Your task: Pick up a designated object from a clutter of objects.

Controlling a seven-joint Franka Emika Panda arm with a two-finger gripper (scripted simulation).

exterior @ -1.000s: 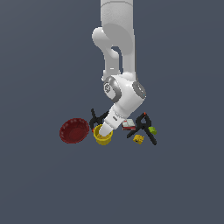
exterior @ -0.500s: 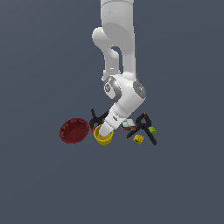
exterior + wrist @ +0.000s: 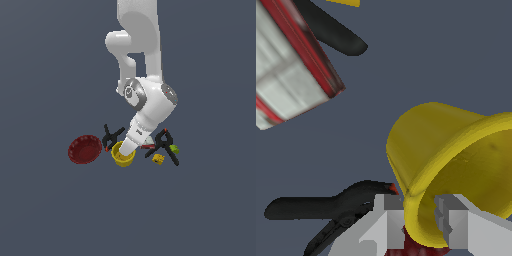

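**Tool astride the yellow cup's rim**

Tool (image 3: 420,222) fingers stand one outside the yellow cup (image 3: 122,155) wall and one inside, clamping it between them. Beside the cup lie a dark red bowl (image 3: 84,149), a black clamp (image 3: 111,136), a red-white box (image 3: 291,65) and, farther off, a second clamp (image 3: 164,146).

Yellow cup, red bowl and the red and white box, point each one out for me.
yellow cup (image 3: 436,145): wrist view, on its outer side wall.
red bowl (image 3: 84,149): exterior view, on its ribbed inside.
red and white box (image 3: 286,70): wrist view, on its white face.
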